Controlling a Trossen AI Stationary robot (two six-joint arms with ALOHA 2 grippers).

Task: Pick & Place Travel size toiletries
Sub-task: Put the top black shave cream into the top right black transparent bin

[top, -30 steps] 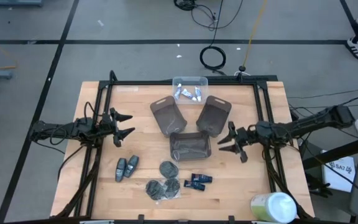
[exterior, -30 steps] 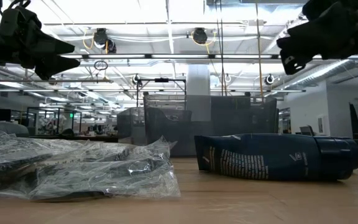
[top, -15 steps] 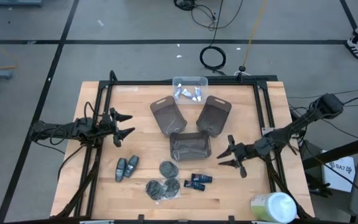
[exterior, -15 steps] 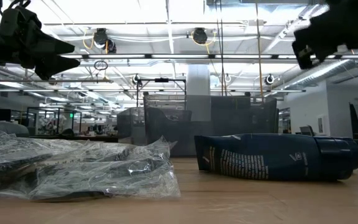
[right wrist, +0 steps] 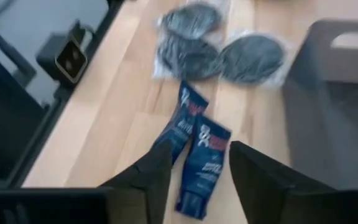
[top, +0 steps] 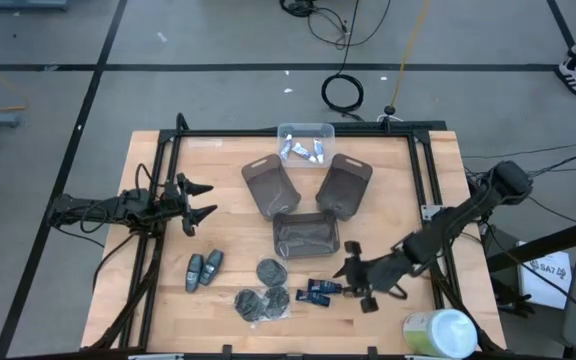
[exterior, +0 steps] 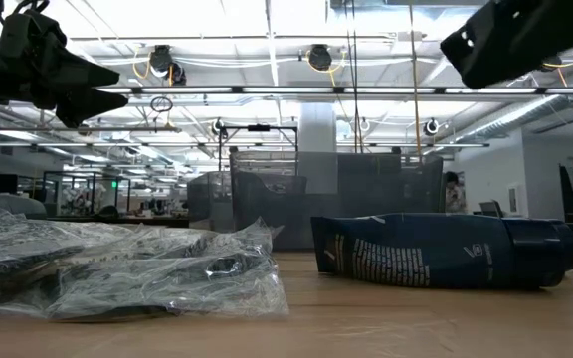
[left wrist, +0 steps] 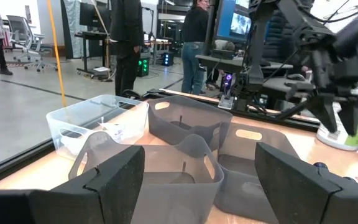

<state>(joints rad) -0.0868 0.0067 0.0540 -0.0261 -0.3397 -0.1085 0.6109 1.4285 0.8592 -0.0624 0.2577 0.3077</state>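
Dark-blue mini bottles (top: 319, 290) lie touching, lower centre; open right gripper (top: 354, 282) risks nudging both askew.

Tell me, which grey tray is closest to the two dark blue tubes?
The smoky-grey tray in the middle, lying crosswise just above the dark-blue tubes. The other two grey trays lie farther back, angled near the clear bin.

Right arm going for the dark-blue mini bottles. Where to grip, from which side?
Take the nearer dark-blue mini bottle across its narrow width at mid-body, from straight above. It lies flat on the table tight beside its twin, so only a top-down pinch likely fits. The right gripper hovers open beside the pair.
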